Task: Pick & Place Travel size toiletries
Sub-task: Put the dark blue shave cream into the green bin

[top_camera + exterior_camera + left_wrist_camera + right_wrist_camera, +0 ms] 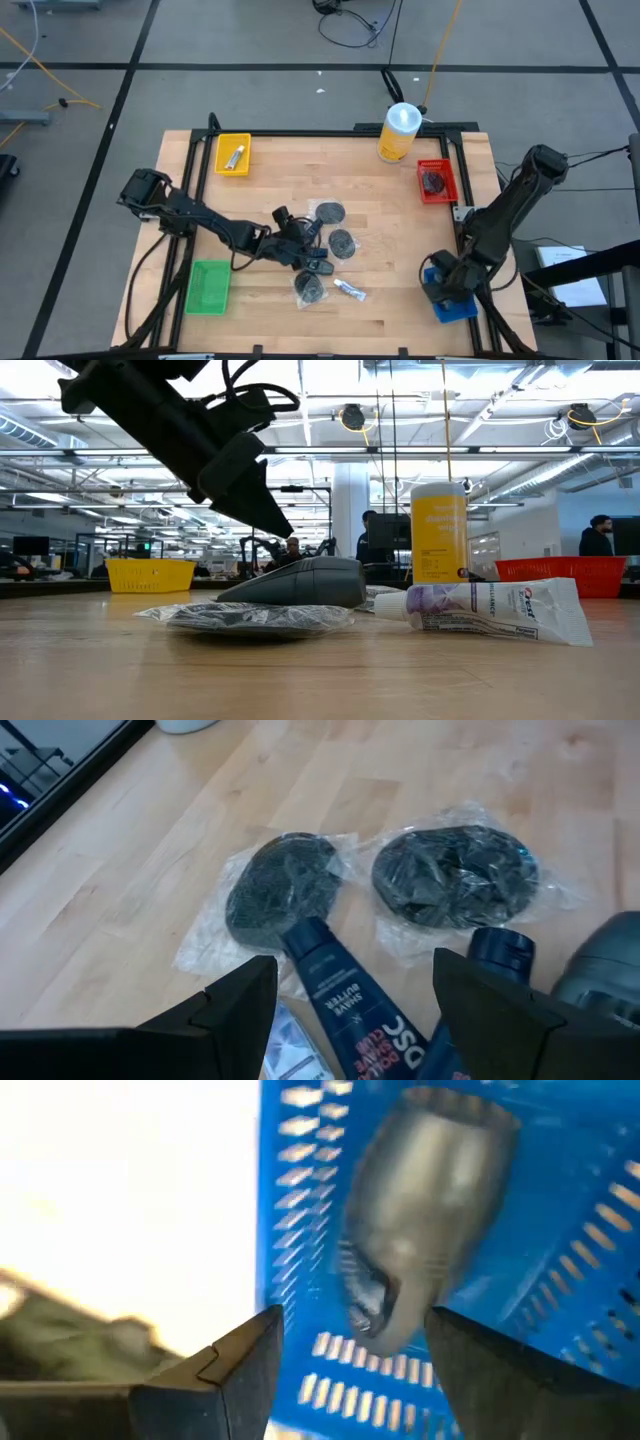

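Pale wooden boards made up the table [400,250], framed by black rails, with a grey tiled floor around it and a bright open workshop behind in the low view. Clock directions below follow the overhead picture, twelve being the far edge.

At about eleven o'clock sat a small yellow plastic tray [232,154] with a white tube [237,156] lying in it. Near twelve to one o'clock stood a tall yellow canister with a white top [398,132], and at two o'clock a small red plastic tray [437,181] held a dark wrapped item [433,181]. A green plastic tray [209,286] lay at eight o'clock and a blue slotted plastic tray [452,302] at four o'clock.

Around the centre lay the loose toiletries: two dark grey round discs in clear wrap [336,227], a third wrapped disc [309,287] toward six o'clock, and a white tube with blue marks [350,290] just beside it. In the left wrist view a dark blue shave-butter tube [338,996] rested with its end touching one wrapped disc.

The left gripper [300,243] hung low at the centre, over this cluster, its fingers [230,1010] spread wide with nothing between them. The right gripper [447,281] hovered over the blue tray at four o'clock, jaws parted and empty; a grey ribbed oblong pack [425,1210] lay in the tray beyond its fingertips.
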